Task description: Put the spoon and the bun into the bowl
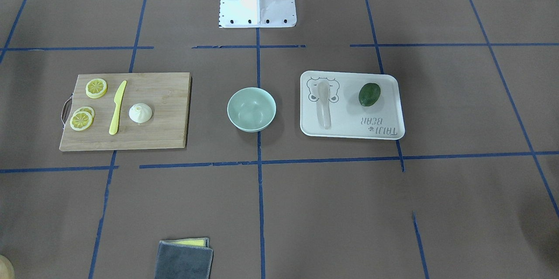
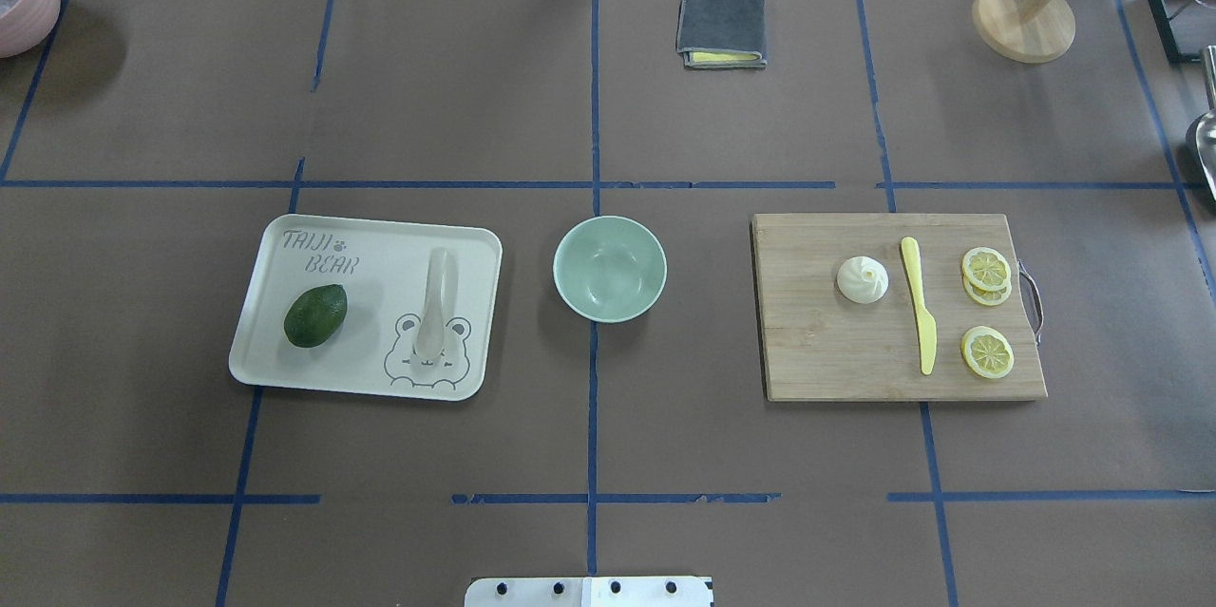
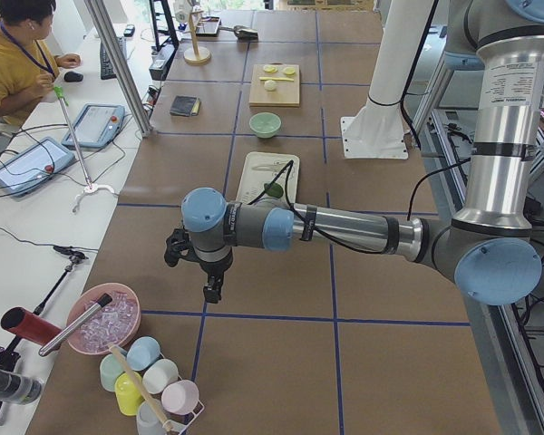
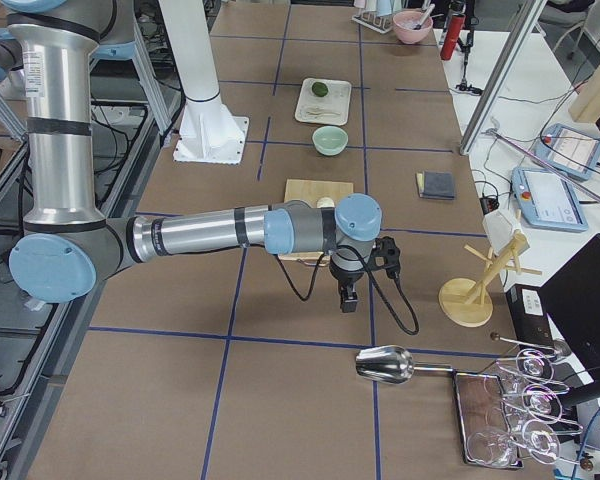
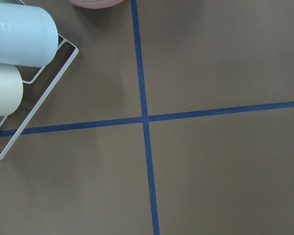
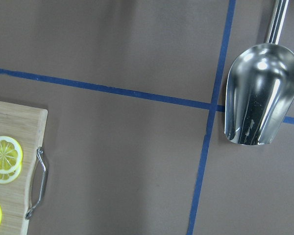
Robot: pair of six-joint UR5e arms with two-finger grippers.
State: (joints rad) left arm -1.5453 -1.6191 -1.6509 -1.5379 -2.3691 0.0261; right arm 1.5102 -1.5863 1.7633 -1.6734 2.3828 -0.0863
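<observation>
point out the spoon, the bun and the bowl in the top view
off-white soup spoon (image 2: 436, 303): overhead view, lower handle near the scoop
white pleated steamed bun (image 2: 863, 280): overhead view, its twisted top
pale mint-green round bowl (image 2: 608, 273): overhead view, bare inner floor

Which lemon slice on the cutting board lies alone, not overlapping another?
The lemon slice at the robot's side of the cutting board. The other two slices overlap each other farther from the robot.
</observation>
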